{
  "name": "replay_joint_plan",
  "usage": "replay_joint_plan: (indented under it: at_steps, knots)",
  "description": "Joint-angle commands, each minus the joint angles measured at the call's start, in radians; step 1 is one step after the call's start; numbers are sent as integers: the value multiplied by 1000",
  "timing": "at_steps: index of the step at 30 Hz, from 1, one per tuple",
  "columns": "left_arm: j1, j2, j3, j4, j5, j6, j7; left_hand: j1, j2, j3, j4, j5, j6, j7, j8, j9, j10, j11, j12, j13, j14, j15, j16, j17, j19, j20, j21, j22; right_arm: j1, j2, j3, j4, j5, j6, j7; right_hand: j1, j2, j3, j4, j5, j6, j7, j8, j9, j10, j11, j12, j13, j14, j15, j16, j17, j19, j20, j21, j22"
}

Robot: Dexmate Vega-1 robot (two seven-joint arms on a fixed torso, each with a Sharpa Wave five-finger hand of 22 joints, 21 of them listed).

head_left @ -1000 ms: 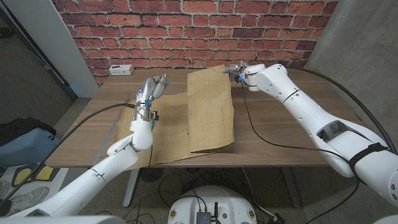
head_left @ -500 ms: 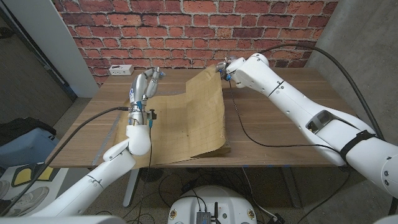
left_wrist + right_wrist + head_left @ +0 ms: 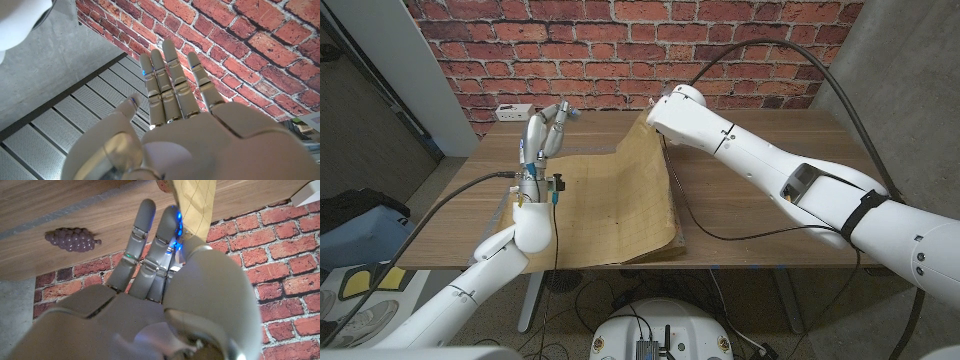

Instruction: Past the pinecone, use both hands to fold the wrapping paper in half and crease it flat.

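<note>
Curling upward, brown gridded wrapping paper [image 3: 620, 195].

Two robot arms with smooth, glossy white rounded shells. The left arm [image 3: 470, 285] has a ball-shaped wrist joint and a black cable running along it. The right arm [image 3: 790, 185] carries a grey inset panel, a black strap near the elbow and a thick black cable arching overhead. The left hand [image 3: 172, 107] and right hand [image 3: 150, 275] are pale silver-grey with jointed, segmented fingers and small blue and green lights.
</note>
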Motion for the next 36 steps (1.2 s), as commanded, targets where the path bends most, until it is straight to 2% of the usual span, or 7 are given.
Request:
replay_joint_plan:
  at_steps: [1,4,7,10,28,34,36]
  knots:
    - [8,-39,-70,44,-34,-242,-45,-5,-17,8,4,1,-68,-8,-34,-7,-45,0,-10,17,-10,-4,-11,-6,-16,5,8,3,118,159,-128,180,-72,-122,59,-14,1,11,0,8,5,-6,-8,1,2,-8,-5,-3,16,-5,-10,8,7,-7,16,1]
    - [21,-51,-87,45,-85,-292,-92,-17,-27,8,3,1,-148,-24,-82,-28,-78,1,-22,24,-17,-3,-21,-17,-24,9,13,2,140,194,-144,229,-75,-130,76,-18,2,15,-1,10,-2,-17,-12,3,-1,-9,-6,-7,33,-12,-15,4,16,-17,27,-2]
    - [24,-48,-87,61,-189,-365,-177,-48,-39,10,6,2,-293,-79,-194,-84,-172,6,-96,-21,-75,13,-58,-49,-58,24,12,-2,163,236,-170,288,-85,-139,84,-23,2,17,0,11,-6,-24,-14,5,-2,-9,-9,-13,50,-14,-17,-1,27,-27,37,-4]
    - [23,-53,-86,87,-292,-441,-264,-63,-45,12,4,2,-347,-101,-242,-118,-210,8,-136,-44,-116,18,-87,-74,-78,33,11,-6,194,287,-198,365,-85,-149,110,-27,2,19,0,12,-7,-23,-15,6,-3,-10,-10,-16,55,-15,-18,0,28,-29,42,-6]
    - [28,-214,-227,153,-353,-519,-504,-83,-62,11,-5,1,-381,-101,-288,-164,-253,6,-185,-75,-153,34,-127,-111,-105,40,10,-13,301,589,-309,857,-172,-32,192,-111,-2,8,28,19,25,-29,-14,-9,68,-6,-14,-68,102,-11,5,-10,92,-65,93,-25]
    - [18,-238,-254,162,-360,-527,-552,-87,-64,11,-8,1,-385,-101,-296,-174,-256,9,-193,-82,-157,33,-133,-117,-107,41,11,-14,332,611,-343,894,-151,8,243,-196,6,-11,71,17,22,-23,-17,-15,65,6,-20,-73,94,-11,12,-29,90,-67,95,-31]
    - [11,-242,-261,165,-361,-523,-565,-88,-65,12,-9,2,-387,-104,-299,-178,-259,10,-197,-84,-159,35,-136,-119,-108,41,11,-15,356,611,-359,896,-118,16,293,-321,5,-43,137,14,-13,-7,-38,-28,60,23,-39,-96,86,-10,0,-68,91,-67,89,-36]
